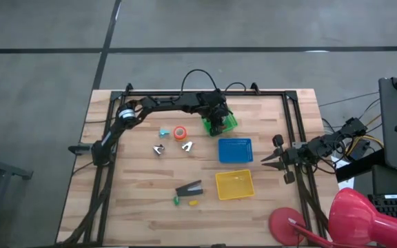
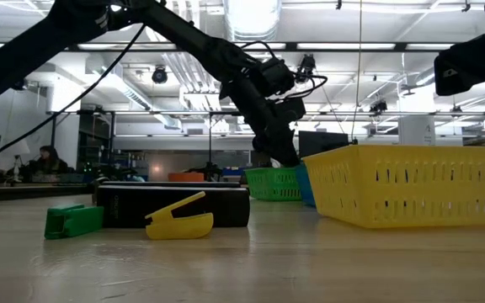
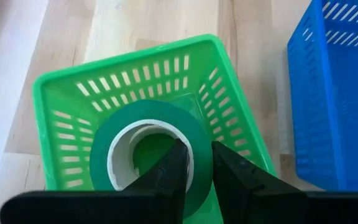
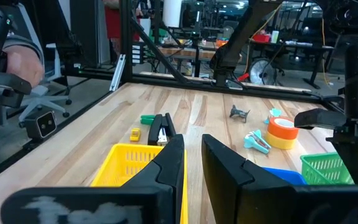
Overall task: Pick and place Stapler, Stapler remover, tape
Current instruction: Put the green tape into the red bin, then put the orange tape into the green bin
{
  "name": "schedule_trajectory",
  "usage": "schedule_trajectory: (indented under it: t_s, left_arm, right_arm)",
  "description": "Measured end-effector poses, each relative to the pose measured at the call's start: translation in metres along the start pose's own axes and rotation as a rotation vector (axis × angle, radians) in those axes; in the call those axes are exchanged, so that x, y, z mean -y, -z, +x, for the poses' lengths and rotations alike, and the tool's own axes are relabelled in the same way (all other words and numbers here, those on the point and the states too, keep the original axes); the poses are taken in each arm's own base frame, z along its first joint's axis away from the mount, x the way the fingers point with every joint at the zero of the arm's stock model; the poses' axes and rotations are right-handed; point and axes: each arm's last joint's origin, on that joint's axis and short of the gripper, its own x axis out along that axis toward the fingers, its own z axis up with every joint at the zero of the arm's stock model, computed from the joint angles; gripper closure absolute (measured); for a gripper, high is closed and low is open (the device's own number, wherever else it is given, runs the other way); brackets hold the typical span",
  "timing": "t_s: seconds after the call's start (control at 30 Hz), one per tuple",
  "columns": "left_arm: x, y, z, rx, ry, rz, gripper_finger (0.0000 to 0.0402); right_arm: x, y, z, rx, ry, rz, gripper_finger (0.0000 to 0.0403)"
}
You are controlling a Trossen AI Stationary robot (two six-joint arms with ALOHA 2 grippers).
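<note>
My left gripper (image 1: 216, 125) reaches down into the green basket (image 3: 123, 59) near the table's far edge, shut on a green tape roll (image 3: 145, 127). The red-orange tape (image 1: 180, 132) lies flat on the table to the left of that basket, beside a small cyan object (image 1: 164, 132). Two small metal staple removers (image 1: 158, 149) (image 1: 187, 146) lie nearer. The dark stapler (image 1: 189, 189) rests lengthwise on the wood toward the near edge. My right gripper (image 1: 266, 160) waits at the table's right side, touching nothing, with a narrow gap between its fingers (image 4: 173, 162). My left gripper has the green roll by its wall (image 3: 197, 140), one finger (image 3: 176, 165) inside the core hole and the other (image 3: 229, 168) outside. The fingers come from above, pointing down. The roll sits tilted inside the green basket; whether it rests on the floor I cannot tell.
A blue basket (image 1: 235, 149) stands just near of the green one, and a yellow basket (image 1: 234, 184) nearer still, right of the stapler. Small green (image 1: 176, 200) and yellow (image 1: 193, 203) bits lie by the stapler. A black frame (image 1: 185, 93) borders the table.
</note>
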Motion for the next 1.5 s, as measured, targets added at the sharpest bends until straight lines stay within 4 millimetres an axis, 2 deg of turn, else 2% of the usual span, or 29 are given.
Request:
schedule_trajectory:
  t_s: [0.3,0.43,0.5,0.67,0.9,1.03,1.2,1.37,1.5]
  left_arm:
    - [0.001,0.000,0.000,-0.007,0.003,-0.011,0.0249]
    - [0.001,-0.006,-0.008,-0.001,0.002,-0.010,0.0228]
    - [0.002,-0.010,-0.017,-0.004,0.002,-0.004,0.0225]
    - [0.009,-0.021,-0.056,-0.009,-0.002,0.003,0.0225]
    - [0.019,-0.013,-0.098,-0.100,0.008,0.001,0.0227]
    - [0.025,-0.001,-0.113,-0.158,0.019,-0.024,0.0227]
    - [0.033,0.025,-0.125,-0.231,0.021,-0.059,0.0227]
    - [0.040,0.058,-0.127,-0.282,0.003,-0.086,0.0227]
    - [0.041,0.081,-0.121,-0.273,-0.084,-0.070,0.0227]
  right_arm:
    - [0.000,0.000,0.000,0.000,0.000,0.001,0.0351]
    - [0.000,0.000,0.000,0.000,0.000,0.002,0.0351]
    - [0.000,0.000,0.000,0.000,0.000,0.000,0.0351]
    - [0.000,0.000,0.000,0.000,0.000,0.000,0.0351]
    - [0.000,0.000,0.000,0.000,0.000,0.001,0.0351]
    - [0.000,0.000,0.000,-0.001,0.000,0.001,0.0351]
    - [0.000,0.000,0.000,0.000,0.000,0.001,0.0351]
    - [0.000,0.000,0.000,0.000,0.000,0.001,0.0351]
    - [0.000,0.000,0.000,-0.001,0.000,0.001,0.0351]
